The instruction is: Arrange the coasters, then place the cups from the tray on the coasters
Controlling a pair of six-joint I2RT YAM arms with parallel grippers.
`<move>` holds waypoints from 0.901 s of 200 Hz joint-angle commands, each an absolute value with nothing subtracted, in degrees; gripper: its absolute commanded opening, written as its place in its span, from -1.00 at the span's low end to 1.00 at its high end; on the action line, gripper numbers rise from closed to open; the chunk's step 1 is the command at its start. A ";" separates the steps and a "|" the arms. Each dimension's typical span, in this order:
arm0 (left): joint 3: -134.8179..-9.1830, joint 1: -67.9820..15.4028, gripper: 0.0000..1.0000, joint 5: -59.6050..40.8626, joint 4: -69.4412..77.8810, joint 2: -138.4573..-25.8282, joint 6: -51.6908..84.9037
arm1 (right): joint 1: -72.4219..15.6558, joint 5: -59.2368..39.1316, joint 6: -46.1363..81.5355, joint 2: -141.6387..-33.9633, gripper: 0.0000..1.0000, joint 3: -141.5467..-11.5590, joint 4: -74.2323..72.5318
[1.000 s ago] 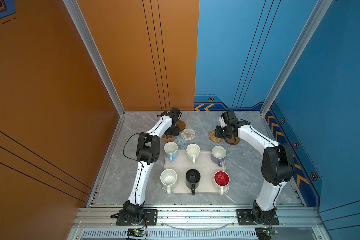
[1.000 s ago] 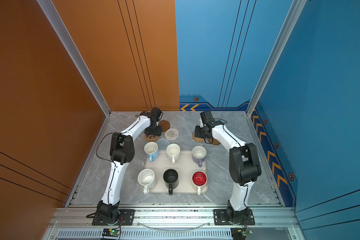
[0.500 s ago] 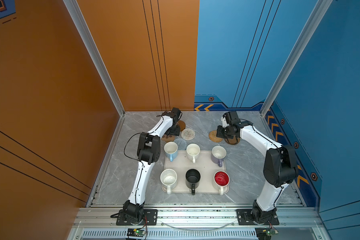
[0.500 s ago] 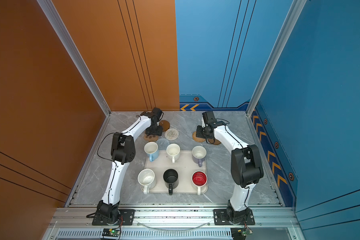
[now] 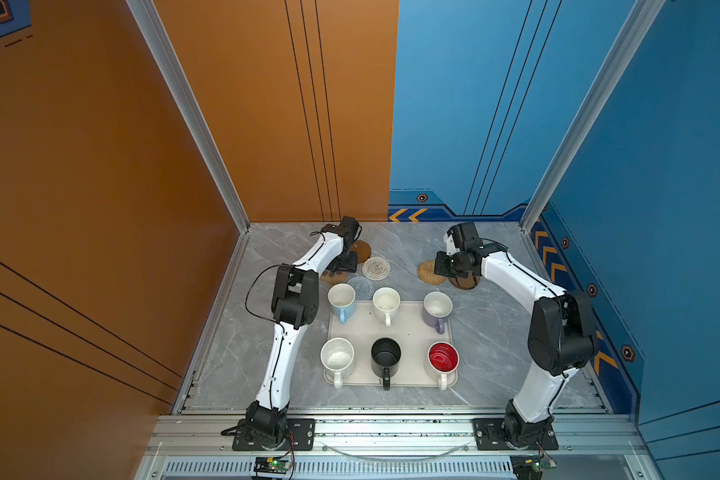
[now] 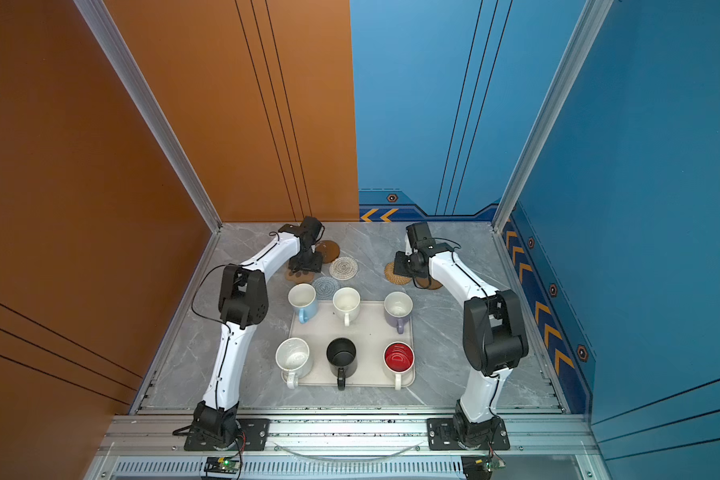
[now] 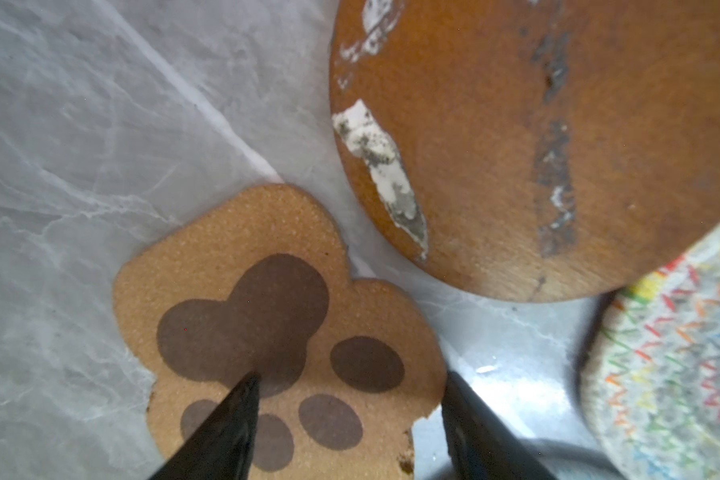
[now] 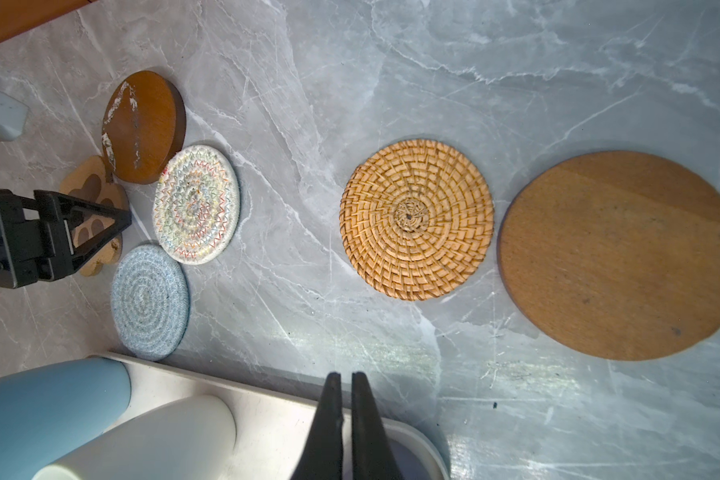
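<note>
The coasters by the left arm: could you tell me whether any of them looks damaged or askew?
Yes. The dark wooden disc has whitish chipped patches along one edge and dark scuffs, and its rim seems to overlap the woven white coaster. The paw-shaped coaster looks nicked at its edge.

Grey marble tabletop (image 5: 495, 332), orange wall (image 5: 225, 104), blue wall (image 5: 474, 104)

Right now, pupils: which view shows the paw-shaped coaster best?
Left wrist view: the paw-shaped coaster lies close and sharp, the left gripper open over it. The right wrist view shows it half hidden behind that gripper; both top views, a sliver.
</note>
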State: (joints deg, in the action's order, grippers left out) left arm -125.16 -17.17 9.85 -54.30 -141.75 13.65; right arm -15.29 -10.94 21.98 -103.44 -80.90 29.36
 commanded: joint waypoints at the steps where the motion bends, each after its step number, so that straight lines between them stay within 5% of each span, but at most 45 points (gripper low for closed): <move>1: -122.48 -15.66 0.39 11.70 -57.20 -142.60 14.63 | -14.99 -11.96 22.94 -101.56 -0.86 -79.90 29.44; 180: -106.59 -14.50 0.35 13.60 -49.93 -132.97 21.27 | -14.90 -13.07 22.76 -99.21 -0.86 -79.68 30.51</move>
State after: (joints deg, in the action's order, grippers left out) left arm -109.86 -15.46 11.14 -46.28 -133.43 19.97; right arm -14.98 -12.03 22.20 -101.75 -80.68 29.43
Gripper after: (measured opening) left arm 0.677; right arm 0.067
